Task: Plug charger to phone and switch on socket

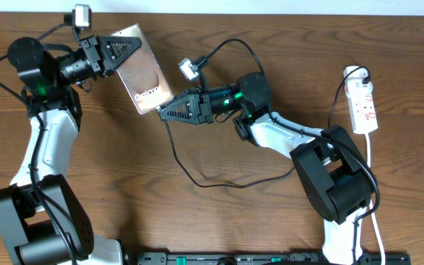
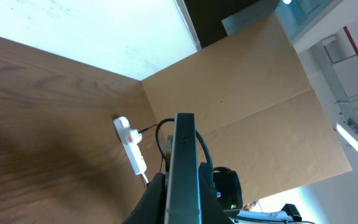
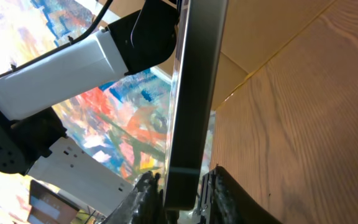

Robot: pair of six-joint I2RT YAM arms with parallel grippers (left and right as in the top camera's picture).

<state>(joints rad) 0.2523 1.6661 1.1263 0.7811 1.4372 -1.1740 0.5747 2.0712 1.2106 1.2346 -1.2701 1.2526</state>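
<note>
The phone (image 1: 144,79) is held tilted above the table, glossy face up. My left gripper (image 1: 121,49) is shut on its upper left end. In the left wrist view the phone (image 2: 184,163) shows edge-on between the fingers (image 2: 183,205). My right gripper (image 1: 163,112) sits at the phone's lower end, closing on the charger plug. In the right wrist view its fingers (image 3: 180,198) straddle the end of the phone (image 3: 195,93), with the dark plug tip (image 3: 171,217) right under it. The charger cable (image 1: 186,173) loops across the table. The socket (image 1: 364,107) lies at the far right.
The socket also shows in the left wrist view (image 2: 132,147), beside a brown cardboard wall (image 2: 253,93). Its white cord (image 1: 372,184) runs down the right side past the right arm's base (image 1: 337,184). The left arm's base (image 1: 39,228) stands at the lower left.
</note>
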